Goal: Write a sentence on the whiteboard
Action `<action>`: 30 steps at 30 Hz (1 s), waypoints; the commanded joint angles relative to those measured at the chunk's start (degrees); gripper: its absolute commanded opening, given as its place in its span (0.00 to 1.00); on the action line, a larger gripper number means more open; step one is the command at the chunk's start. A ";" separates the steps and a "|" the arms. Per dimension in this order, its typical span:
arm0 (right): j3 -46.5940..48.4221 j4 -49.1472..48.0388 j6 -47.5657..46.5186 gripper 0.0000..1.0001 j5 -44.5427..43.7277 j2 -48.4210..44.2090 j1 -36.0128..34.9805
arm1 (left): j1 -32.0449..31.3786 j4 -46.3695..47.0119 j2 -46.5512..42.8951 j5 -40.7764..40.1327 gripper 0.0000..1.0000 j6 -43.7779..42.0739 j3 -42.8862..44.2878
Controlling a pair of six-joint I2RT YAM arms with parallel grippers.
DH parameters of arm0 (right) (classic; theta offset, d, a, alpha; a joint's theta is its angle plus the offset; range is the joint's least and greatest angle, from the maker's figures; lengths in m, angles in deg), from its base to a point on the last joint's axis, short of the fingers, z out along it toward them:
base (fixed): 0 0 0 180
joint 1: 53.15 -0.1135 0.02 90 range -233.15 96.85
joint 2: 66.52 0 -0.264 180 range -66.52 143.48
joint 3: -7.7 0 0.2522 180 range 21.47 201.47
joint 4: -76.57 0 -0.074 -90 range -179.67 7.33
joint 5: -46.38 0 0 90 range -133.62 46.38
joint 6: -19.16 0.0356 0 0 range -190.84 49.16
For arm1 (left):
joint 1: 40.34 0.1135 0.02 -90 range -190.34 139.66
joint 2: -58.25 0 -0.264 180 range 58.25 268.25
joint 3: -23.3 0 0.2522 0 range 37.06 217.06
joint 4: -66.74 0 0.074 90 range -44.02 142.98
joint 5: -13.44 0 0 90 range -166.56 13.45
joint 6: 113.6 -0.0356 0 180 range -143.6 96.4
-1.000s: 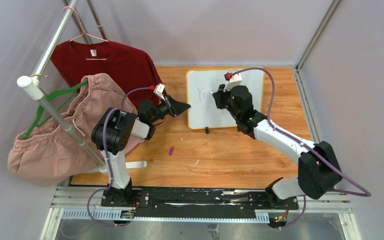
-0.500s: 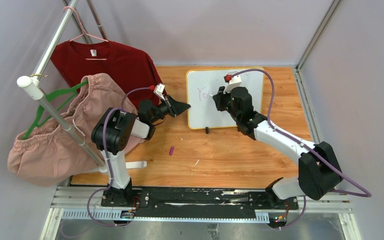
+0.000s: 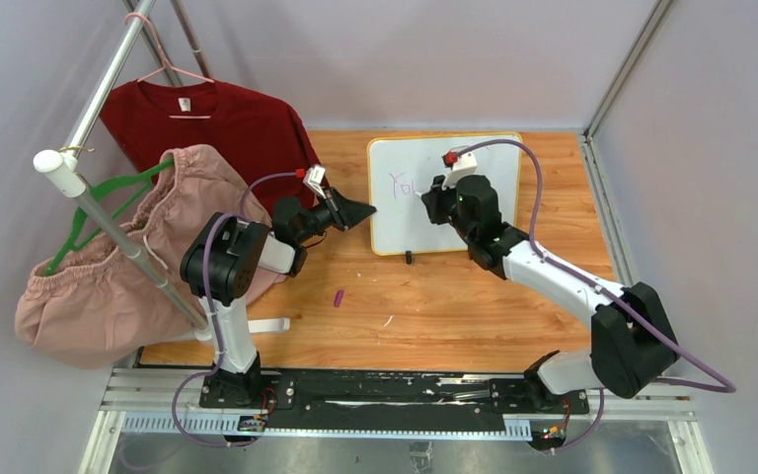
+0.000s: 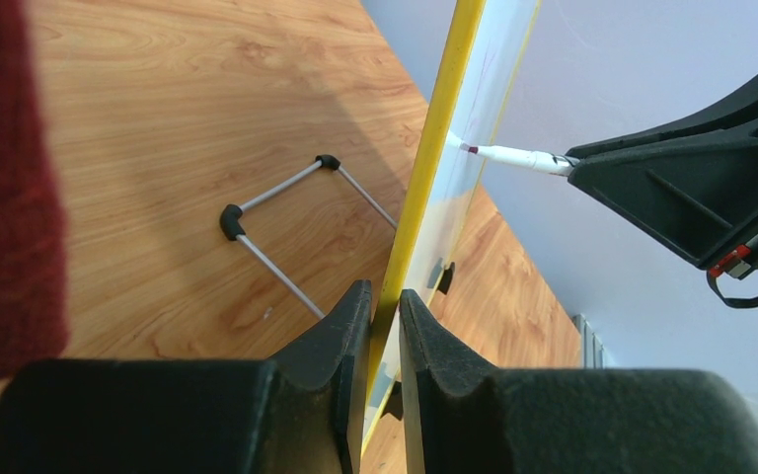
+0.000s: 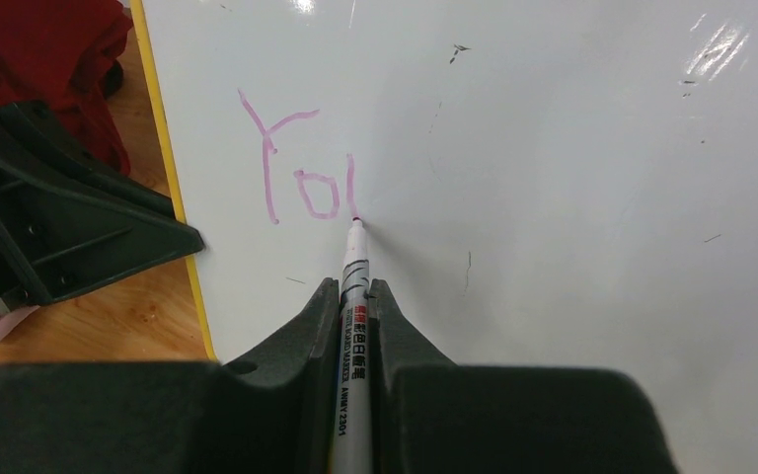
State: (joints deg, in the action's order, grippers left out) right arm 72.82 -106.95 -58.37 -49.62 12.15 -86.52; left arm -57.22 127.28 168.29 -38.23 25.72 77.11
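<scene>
The whiteboard (image 3: 493, 168), white with a yellow frame, stands propped on the wooden table at the back centre. My left gripper (image 3: 367, 209) is shut on its left frame edge (image 4: 410, 212) and holds it steady. My right gripper (image 3: 432, 197) is shut on a white marker (image 5: 353, 326) whose purple tip touches the board. The sentence (image 5: 296, 168) reads "Yo" plus one downstroke in purple, near the board's upper left; it also shows in the top view (image 3: 402, 185).
A dark red shirt (image 3: 207, 123) and pink garment (image 3: 118, 267) hang on a rack (image 3: 109, 74) at left. A small purple marker cap (image 3: 339, 296) lies on the table. The board's wire stand (image 4: 276, 212) rests behind it.
My right gripper has moved the marker slightly rightward and down the board, adding a new stroke after the "Yo". The left gripper has kept its hold on the frame.
</scene>
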 commanded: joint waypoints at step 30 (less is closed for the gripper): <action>0.43 3.92 -1.92 0.00 -5.29 -1.89 2.33 | 0.10 3.90 -0.44 0.79 0.20 -0.45 -0.67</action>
State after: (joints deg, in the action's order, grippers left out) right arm 71.81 -104.42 -58.92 -51.78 10.45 -85.71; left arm -57.22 127.30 168.29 -38.23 25.70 77.11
